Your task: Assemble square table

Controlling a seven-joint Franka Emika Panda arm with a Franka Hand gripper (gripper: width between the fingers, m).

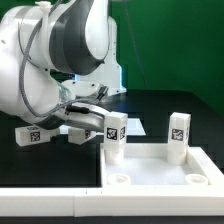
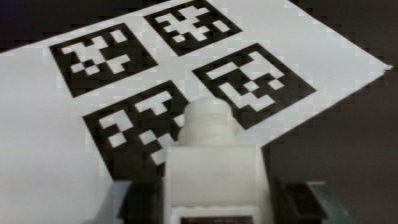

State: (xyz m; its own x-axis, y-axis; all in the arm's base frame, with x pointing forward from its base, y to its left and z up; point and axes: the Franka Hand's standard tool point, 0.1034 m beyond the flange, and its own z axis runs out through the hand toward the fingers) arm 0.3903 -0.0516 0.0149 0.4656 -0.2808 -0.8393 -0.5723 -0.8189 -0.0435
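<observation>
One white leg (image 2: 215,150) lying on its side, midway inside the gripper (image 2: 214,197), grip or gap unclear.

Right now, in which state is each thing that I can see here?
gripper: jaws on both sides of the first leg, grip unclear
first leg: lying on its side
second leg: upright, untouched
third leg: lying on its side, untouched
table top: lying flat, rim up

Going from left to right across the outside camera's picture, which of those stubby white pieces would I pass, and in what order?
Leg lying on its side → leg on its side at the gripper → upright leg in the middle → upright leg on the right. The square table top spans too much of the width to place.
</observation>
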